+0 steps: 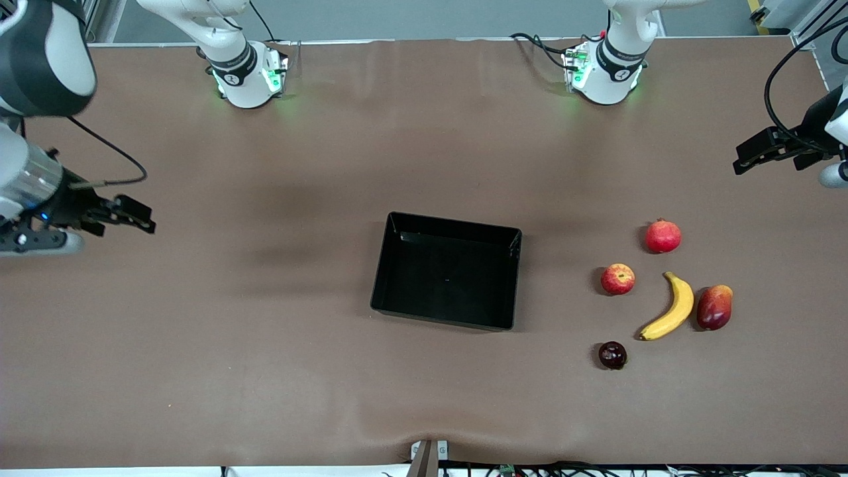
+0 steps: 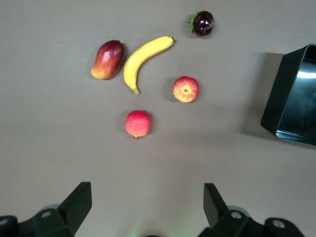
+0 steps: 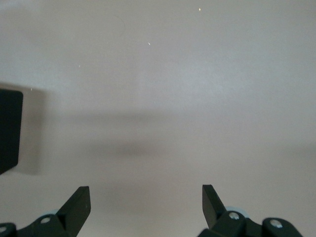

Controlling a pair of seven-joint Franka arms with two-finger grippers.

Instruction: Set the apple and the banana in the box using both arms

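Note:
The black box [image 1: 397, 265] sits empty at the table's middle. The red-and-yellow apple [image 1: 617, 279] lies toward the left arm's end, the yellow banana [image 1: 670, 309] beside it; both also show in the left wrist view, the apple [image 2: 185, 89] and the banana [image 2: 140, 59]. My left gripper [image 1: 747, 154] is open and empty, up in the air over the table's left-arm end. My right gripper [image 1: 138, 218] is open and empty, up over the right arm's end. A corner of the box shows in the left wrist view [image 2: 291, 98] and in the right wrist view [image 3: 9, 128].
A red pomegranate [image 1: 663, 236] lies farther from the front camera than the apple. A red-yellow mango [image 1: 714, 307] lies beside the banana. A dark maroon fruit [image 1: 613, 355] lies nearer to the camera. The brown table [image 1: 265, 331] has a slight wrinkle at its near edge.

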